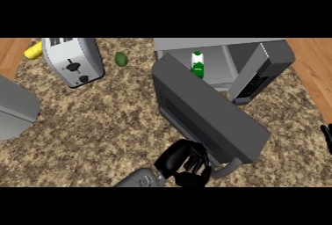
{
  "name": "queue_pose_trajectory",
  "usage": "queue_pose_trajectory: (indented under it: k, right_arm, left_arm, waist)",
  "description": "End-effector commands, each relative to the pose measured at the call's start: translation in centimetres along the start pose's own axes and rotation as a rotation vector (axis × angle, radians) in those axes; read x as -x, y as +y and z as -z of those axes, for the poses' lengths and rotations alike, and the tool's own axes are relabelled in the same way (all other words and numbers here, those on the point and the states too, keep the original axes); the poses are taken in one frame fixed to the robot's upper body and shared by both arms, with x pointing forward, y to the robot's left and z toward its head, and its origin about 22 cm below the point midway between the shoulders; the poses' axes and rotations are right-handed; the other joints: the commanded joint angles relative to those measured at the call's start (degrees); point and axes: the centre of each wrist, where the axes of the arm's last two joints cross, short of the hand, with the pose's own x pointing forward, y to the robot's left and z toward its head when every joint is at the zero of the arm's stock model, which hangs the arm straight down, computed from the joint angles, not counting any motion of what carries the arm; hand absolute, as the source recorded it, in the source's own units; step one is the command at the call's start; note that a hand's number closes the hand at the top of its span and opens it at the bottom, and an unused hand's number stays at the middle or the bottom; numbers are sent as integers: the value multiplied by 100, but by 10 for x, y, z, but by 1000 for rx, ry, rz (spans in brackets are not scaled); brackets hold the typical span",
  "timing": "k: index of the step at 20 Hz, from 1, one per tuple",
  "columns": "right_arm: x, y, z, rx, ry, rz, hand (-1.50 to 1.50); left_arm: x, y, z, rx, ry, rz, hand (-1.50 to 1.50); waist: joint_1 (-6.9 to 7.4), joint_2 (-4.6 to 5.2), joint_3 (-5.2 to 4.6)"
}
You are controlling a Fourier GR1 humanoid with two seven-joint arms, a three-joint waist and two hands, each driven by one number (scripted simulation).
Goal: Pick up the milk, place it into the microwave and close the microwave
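Swinging microwave door [207, 116] shut: left hand [185, 163] curled at door's near edge by its handle, holding nothing else. Microwave [259, 57] up and right of that hand, milk [198, 64] already upright inside. Right hand [326, 137] barely visible at right edge, fingers unclear.

Speckled stone counter [97, 127], matt grey microwave door [207, 114], brushed-metal toaster [73, 59].

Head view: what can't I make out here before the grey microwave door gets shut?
- White-and-green milk carton: its lower part hidden behind the open grey microwave door.
- Left hand: its contact with the door's edge is unclear, dark fingers overlapping.
- Right hand: cut off by the right edge.
- Yellow object: partly hidden by the silver toaster.
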Motion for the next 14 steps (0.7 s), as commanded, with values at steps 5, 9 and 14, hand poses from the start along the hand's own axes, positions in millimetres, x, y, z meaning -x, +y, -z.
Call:
queue_pose_trajectory:
  k: [5, 9, 14]
  right_arm:
    - [-21, -5, 32, -130, -96, 72, -150]
    - [-26, -4, 41, -138, -93, 85, -150]
    - [-35, -5, 52, -180, -114, 109, -150]
  left_arm:
    - [-15, 2, 16, -184, -30, -5, 150]
    - [-36, 16, 30, -282, -122, -68, 150]
    - [-47, 28, 38, -385, -189, -138, 150]
  waist:
    - [-351, 85, -23]
    - [-512, 138, -40]
    - [-723, 199, -45]
